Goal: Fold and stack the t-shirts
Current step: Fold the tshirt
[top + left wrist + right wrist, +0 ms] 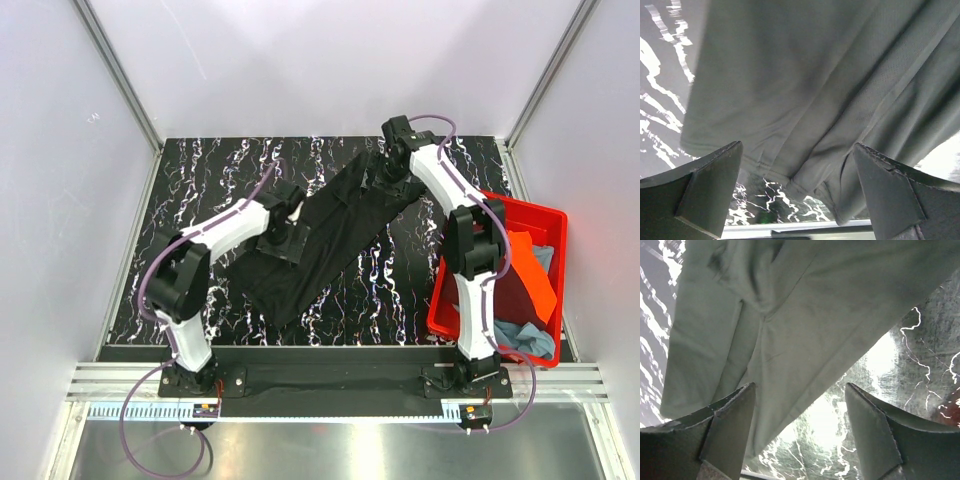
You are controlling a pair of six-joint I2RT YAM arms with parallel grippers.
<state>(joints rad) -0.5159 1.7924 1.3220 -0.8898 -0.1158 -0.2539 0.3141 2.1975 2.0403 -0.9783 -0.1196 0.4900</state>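
Note:
A black t-shirt [330,235] lies as a long diagonal strip on the marbled table, from near left to far right. My left gripper [283,243] hovers open over its left edge; in the left wrist view the cloth [810,90] fills the frame and a folded hem lies between my fingertips [720,170]. My right gripper [385,180] hovers open over the shirt's far end; in the right wrist view the shirt [790,325] and its edge run between my fingertips [740,415]. Maroon [515,300], orange [530,270] and grey-blue [525,335] shirts lie in the bin.
A red plastic bin [545,215] stands at the table's right edge beside the right arm. The black marbled tabletop [200,180] is bounded by white walls at left, back and right. A metal rail [320,380] runs along the near edge.

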